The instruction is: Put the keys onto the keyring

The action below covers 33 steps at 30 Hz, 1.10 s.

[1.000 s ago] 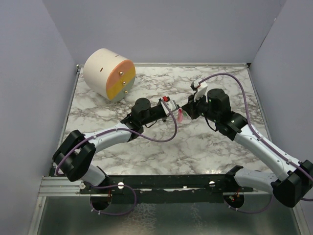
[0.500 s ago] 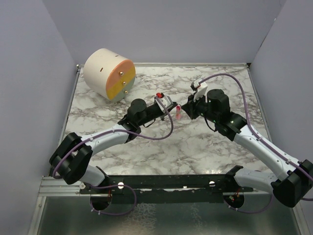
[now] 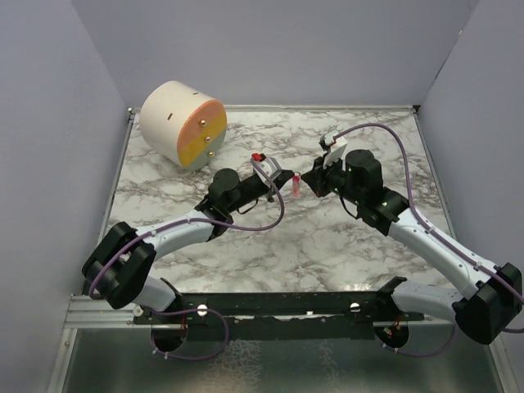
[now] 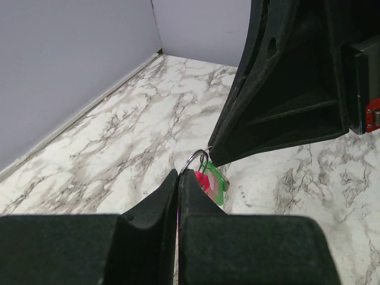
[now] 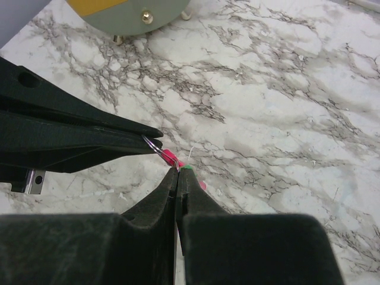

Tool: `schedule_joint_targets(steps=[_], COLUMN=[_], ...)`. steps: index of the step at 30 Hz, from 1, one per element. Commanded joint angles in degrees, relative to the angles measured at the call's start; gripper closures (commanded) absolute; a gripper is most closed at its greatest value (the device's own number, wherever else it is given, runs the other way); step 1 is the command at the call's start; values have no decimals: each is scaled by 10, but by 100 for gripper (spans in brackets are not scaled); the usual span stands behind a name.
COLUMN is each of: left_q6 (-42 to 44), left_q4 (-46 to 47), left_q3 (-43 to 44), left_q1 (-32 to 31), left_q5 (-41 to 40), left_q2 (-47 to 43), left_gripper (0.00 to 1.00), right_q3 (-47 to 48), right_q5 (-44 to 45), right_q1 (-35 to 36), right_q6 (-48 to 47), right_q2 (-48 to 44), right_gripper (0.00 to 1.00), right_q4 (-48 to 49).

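Note:
Both grippers meet tip to tip above the middle of the marble table. My left gripper (image 3: 280, 182) (image 4: 179, 172) is shut on a thin metal keyring (image 4: 196, 158). A green key (image 4: 217, 179) and a pink-red key (image 4: 203, 180) hang from the ring just past its tips. My right gripper (image 3: 308, 182) (image 5: 177, 171) is shut on the same keyring (image 5: 152, 144) from the other side. The pink-red key (image 5: 171, 158) and a bit of the green key (image 5: 187, 168) show at its tips. In the top view only the pink-red key (image 3: 295, 185) shows between the grippers.
A big cream-and-orange cylinder (image 3: 182, 123) lies at the far left of the table, and its face shows in the right wrist view (image 5: 127, 9). Grey walls enclose the marble table (image 3: 344, 246) on three sides. Purple cables loop off both wrists.
The left arm has drawn back slightly to the left and the right gripper has barely moved. The keyring with the keys has moved left and slightly farther away between them.

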Motion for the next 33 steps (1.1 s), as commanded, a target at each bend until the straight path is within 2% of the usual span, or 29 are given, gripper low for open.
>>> schedule_joint_targets(steps=[1,6,7,8,9,10,12,18,28,33], left_q6=[-31,-40,-42,-42,-44,-45,-45,-17,84,140], left_q4=[77,81,81,81,81,82,82,82,66,60], left_q3=[-9,-18,-21,-26,-33,-39,-51,-66,-65,-65], left_q1=[4,5,6,7,8,9,13,18,18,16], left_q5=[-8,-38,-54,-69,-92,-114,-146,-150,31,79], left_q2=[-18,-19,-20,-22,-26,-29,-37,-58,-45,-27], left_gripper=[100,100,93,76,62,53,45,42,42,38], right_q3=[-8,0,4,7,10,14,19,30,58,67], right_q5=[9,14,15,16,17,18,19,16,-1,-15], right_q1=[2,2,2,2,2,2,2,2,2,2], right_q6=[8,7,6,4,3,1,-4,-20,-41,-44], right_q2=[12,9,7,5,2,0,-5,-7,4,3], right_gripper=[99,99,99,99,99,99,99,99,99,99], right_q4=[16,9,4,-1,-7,-12,-21,-47,-91,-104])
